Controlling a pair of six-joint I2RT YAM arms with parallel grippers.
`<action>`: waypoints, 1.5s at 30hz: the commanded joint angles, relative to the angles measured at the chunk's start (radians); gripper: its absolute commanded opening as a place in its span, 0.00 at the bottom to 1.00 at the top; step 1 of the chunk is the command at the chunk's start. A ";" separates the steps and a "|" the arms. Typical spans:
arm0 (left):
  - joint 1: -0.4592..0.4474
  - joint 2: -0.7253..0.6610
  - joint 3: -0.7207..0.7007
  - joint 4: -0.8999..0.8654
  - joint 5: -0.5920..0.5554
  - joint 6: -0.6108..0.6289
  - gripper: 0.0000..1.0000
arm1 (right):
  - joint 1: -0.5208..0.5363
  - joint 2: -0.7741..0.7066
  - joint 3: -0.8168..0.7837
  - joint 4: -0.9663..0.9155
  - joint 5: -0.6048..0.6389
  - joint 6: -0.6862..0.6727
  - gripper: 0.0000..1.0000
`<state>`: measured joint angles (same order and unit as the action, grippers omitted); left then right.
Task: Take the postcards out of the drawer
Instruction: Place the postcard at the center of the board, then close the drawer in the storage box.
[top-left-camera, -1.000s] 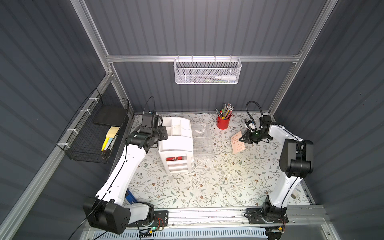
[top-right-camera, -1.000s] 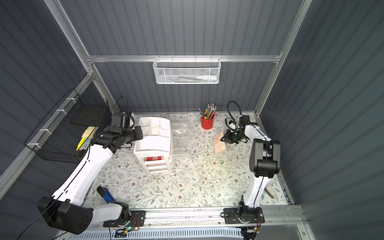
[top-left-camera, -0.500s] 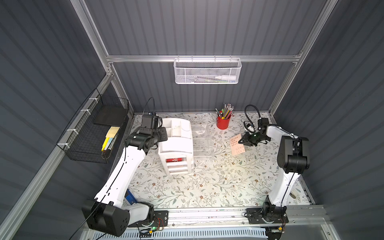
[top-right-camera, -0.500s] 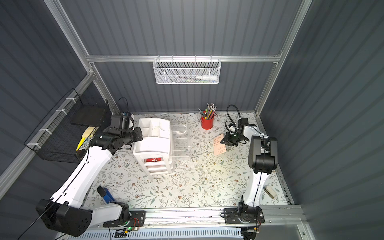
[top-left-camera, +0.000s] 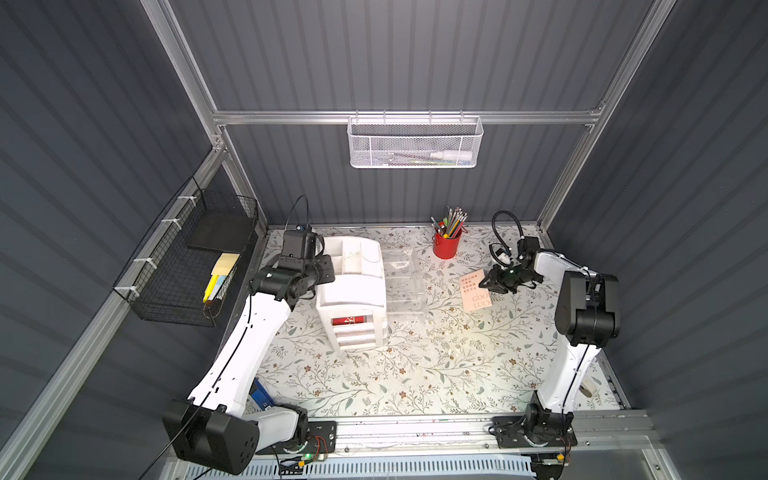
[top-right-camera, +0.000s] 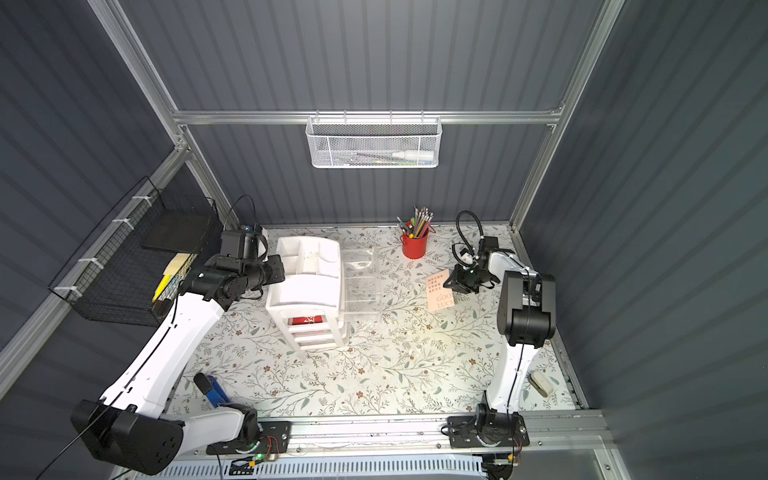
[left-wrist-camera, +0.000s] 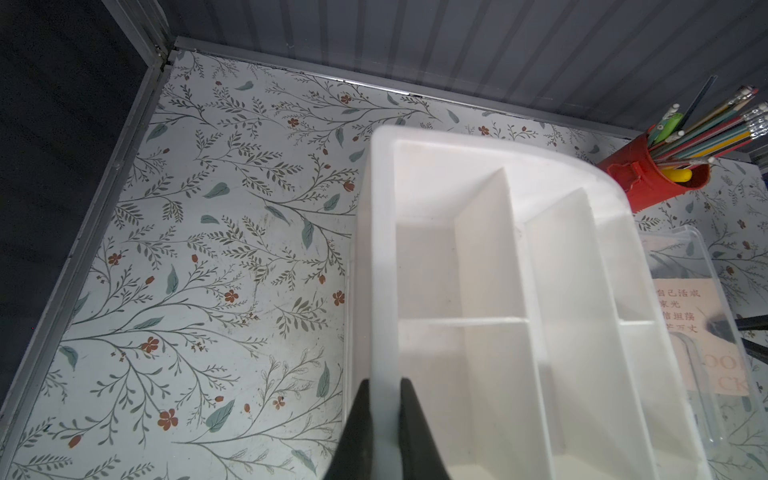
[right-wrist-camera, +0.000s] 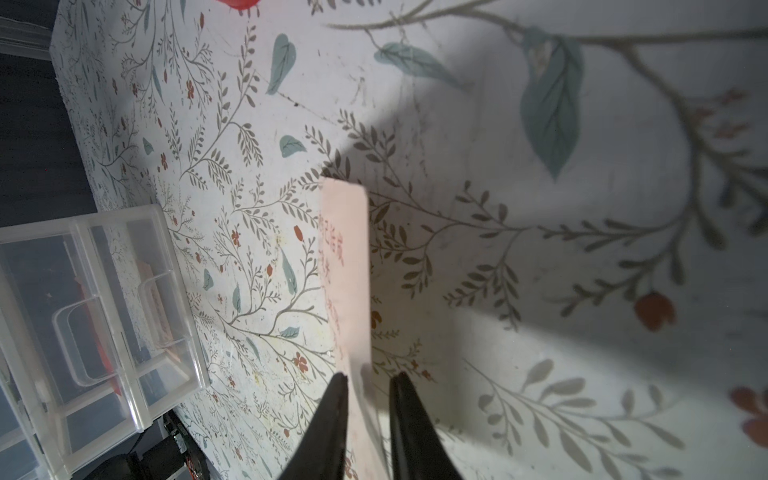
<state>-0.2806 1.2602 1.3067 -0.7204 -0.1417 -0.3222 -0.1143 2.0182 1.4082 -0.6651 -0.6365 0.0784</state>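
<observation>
Left gripper (left-wrist-camera: 382, 384): black jaws clamped on the side rim of the white plastic compartmented organiser (left-wrist-camera: 380, 249).
Right gripper (right-wrist-camera: 365, 382): jaws slack, astride one edge of the pale peach rectangular postcard (right-wrist-camera: 345, 257), not pinching it.
Peach postcard: on the floral-patterned table (top-left-camera: 415, 374), between the clear plastic drawer (top-left-camera: 405, 278) and the right gripper.
Red postcard (top-left-camera: 348, 320): in the organiser's top front slot.
Surroundings: red pencil cup (top-left-camera: 446, 249) near the back wall; the clear drawer is just beside the organiser.
Writing: red Chinese lines above "GOO", "LUC".
Change: the left arm is placed much as a second ago; the right gripper has come down and opened, and the peach postcard lies flatter.
</observation>
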 joint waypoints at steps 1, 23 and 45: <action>-0.003 -0.022 -0.012 -0.034 0.007 0.038 0.00 | -0.005 0.014 -0.004 -0.010 0.014 -0.001 0.24; -0.003 -0.041 -0.021 -0.048 0.008 0.043 0.00 | -0.036 -0.002 -0.014 0.000 0.029 0.027 0.29; -0.003 -0.038 0.003 -0.072 -0.002 0.039 0.00 | -0.044 -0.254 -0.065 0.015 0.010 0.137 0.26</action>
<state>-0.2806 1.2415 1.2972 -0.7372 -0.1390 -0.3180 -0.1562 1.8088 1.3651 -0.6525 -0.6025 0.1780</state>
